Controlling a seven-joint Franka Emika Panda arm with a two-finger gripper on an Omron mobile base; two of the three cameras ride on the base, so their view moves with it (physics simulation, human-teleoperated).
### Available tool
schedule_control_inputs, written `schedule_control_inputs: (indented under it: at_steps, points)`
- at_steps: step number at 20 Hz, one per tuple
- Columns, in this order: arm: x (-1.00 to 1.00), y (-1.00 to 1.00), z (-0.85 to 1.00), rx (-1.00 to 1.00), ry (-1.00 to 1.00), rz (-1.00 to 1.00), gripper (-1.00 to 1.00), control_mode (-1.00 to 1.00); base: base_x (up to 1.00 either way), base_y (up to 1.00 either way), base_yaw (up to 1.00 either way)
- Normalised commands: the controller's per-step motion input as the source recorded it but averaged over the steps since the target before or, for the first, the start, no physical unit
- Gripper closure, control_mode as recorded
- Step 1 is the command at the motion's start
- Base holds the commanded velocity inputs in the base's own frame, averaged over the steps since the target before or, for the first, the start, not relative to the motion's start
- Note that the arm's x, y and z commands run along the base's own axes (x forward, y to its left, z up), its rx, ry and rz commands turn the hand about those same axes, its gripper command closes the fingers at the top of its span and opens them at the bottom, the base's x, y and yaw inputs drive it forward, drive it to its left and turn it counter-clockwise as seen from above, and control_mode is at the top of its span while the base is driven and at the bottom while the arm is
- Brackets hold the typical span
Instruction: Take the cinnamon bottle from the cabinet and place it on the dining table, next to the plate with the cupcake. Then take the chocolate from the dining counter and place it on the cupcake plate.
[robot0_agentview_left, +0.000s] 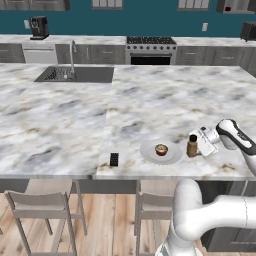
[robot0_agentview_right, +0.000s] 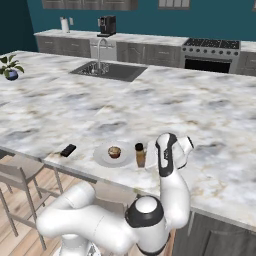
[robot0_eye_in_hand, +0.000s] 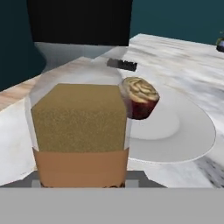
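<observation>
Beside the plate (robot0_agentview_left: 150, 154), the bottle (robot0_agentview_left: 192, 146) stands close on one side, with the arm (robot0_agentview_left: 232, 136) beyond it. The cupcake (robot0_agentview_left: 161, 149) occupies its middle. The chocolate bar (robot0_agentview_left: 114, 159) lies apart opposite; bare marble top (robot0_agentview_left: 150, 105) stretches behind.

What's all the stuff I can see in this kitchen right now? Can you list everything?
cinnamon bottle: one, orange-brown with black cap, upright on the table right beside the plate
plate: one, white, near the table's front edge
cupcake: one, brown with pale top, on the plate
chocolate: one, black, flat on the table left of the plate
table: one, white marble with grey veins
sink: one, dark, set in the table's far side, with a tap
stove: one, steel, at the back wall
coffee machine: one, black, on the back counter
chairs: two, pale wood, under the table's edge
end effector: one, white, closed on the bottle
</observation>
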Motion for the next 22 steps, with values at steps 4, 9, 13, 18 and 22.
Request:
schedule_control_inputs:
  at_steps: [4,9,13,18,22]
  points:
    - [0.40,-0.06,-0.23,0.05,-0.01,-0.03,1.00,-1.00,0.00,0.00,0.00]
    - [0.38,-0.05,-0.23,0.10,0.00,-0.03,1.00,-1.00,0.00,0.00,0.00]
    - [0.24,-0.09,-0.29,0.04,-0.02,0.00,1.00,-1.00,0.00,0.00,0.00]
    - [0.02,-0.09,-0.39,0.00,-0.12,-0.02,1.00,-1.00,0.00,0.00,0.00]
    - [0.00,-0.07,-0.39,-0.06,-0.14,-0.03,1.00,-1.00,0.00,0.00,0.00]
